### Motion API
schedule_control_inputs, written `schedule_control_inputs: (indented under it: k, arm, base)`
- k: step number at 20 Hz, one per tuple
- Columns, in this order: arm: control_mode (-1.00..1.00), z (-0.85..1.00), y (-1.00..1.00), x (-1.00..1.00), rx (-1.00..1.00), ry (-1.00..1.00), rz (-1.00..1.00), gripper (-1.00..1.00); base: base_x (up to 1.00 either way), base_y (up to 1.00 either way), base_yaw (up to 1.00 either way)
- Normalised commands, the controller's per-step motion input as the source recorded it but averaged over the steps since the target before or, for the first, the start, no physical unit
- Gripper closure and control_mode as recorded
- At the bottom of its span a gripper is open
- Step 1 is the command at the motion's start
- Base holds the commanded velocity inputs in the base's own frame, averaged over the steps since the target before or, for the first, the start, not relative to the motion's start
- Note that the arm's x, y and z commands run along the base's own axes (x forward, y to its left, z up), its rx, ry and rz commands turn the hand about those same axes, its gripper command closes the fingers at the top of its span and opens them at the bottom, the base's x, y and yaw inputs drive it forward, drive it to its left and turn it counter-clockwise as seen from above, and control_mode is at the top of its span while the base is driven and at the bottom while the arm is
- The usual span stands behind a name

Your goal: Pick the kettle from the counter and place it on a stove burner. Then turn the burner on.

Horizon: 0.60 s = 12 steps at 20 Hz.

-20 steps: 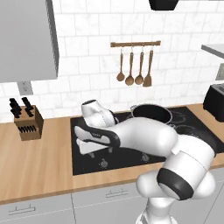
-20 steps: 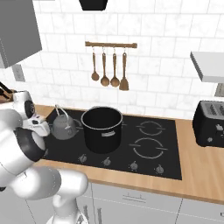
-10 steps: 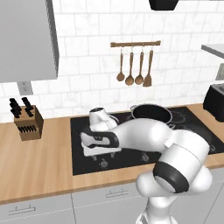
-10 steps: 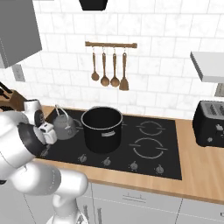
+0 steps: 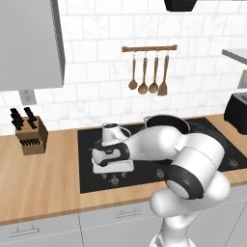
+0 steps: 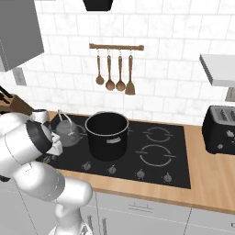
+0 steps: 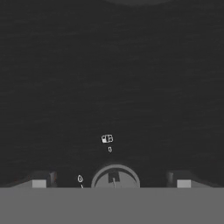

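Kettle [image 6: 67, 132] set on rear-left cooktop [image 6: 179, 176], at nine o'clock of black pot [image 6: 107, 135]. Gripper [image 7: 111, 183] spread wide, empty, poised over a front knob [image 7: 114, 178]. Risk: off-centre fingers slipping, leaving burner off.

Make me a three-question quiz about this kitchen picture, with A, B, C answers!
1. Where is the kettle?
A. on the cooktop, left of the black pot
B. on the toaster
C. inside the pot

2. How many utensils hang on the wall rail?
A. two
B. four
C. six

3. How is the gripper?
A. shut on the kettle
C. open, holding nothing
B. shut on a spoon

Answers: 1 A, it sits on the black glass beside the pot. 2 B, four hang there. 3 C, the fingertips stand wide apart over a knob.
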Motion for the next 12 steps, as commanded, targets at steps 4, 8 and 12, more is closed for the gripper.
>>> schedule_control_inputs:
  k: [4, 8, 12]
  arm:
    - [-1.00, -0.23, 0.00, -0.27, -0.03, 0.00, 0.00, -1.00]
    - [-1.00, -0.02, 0.00, 0.00, 0.00, 0.00, 0.00, -1.00]
    - [-1.00, 0.00, 0.00, 0.00, 0.00, 0.00, 0.00, 1.00]
  base:
    - [0.00, 0.00, 0.00]
    - [0.00, 0.00, 0.00]
    - [0.00, 0.00, 0.00]
